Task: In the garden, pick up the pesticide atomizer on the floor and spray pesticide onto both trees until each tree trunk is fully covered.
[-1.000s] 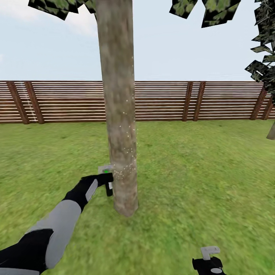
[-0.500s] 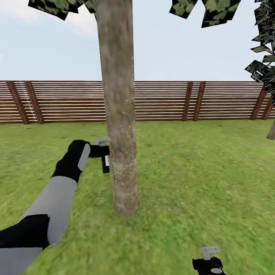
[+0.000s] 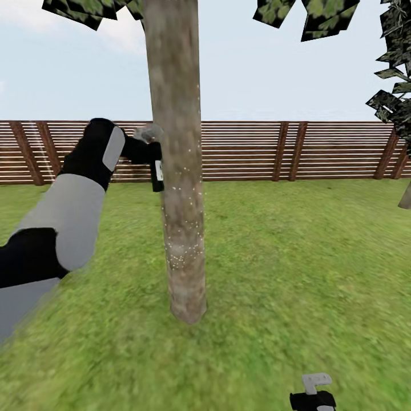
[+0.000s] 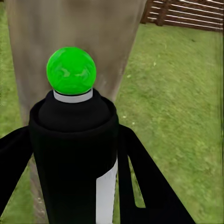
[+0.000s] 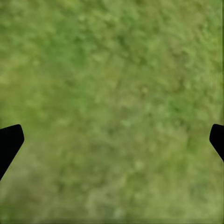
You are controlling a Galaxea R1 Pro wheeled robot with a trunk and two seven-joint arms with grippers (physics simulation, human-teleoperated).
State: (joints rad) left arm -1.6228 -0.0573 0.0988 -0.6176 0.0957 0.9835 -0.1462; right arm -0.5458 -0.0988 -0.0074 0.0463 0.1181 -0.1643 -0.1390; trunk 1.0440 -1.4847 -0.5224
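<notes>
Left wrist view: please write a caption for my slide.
Left gripper holding the black atomizer close to the tree trunk.

Mottled grey-brown tree trunk (image 3: 178,171) flecked with white dots; near-black pesticide atomizer (image 4: 74,158) with a bright green cap and what looks like a white label; brown slatted fence (image 3: 285,151); green lawn (image 3: 297,257).

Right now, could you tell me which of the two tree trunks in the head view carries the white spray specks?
The near tree trunk at centre, beside the left gripper holding the pesticide atomizer; white specks dot it. The other trunk just peeks in at the right edge, with no specks visible.
</notes>
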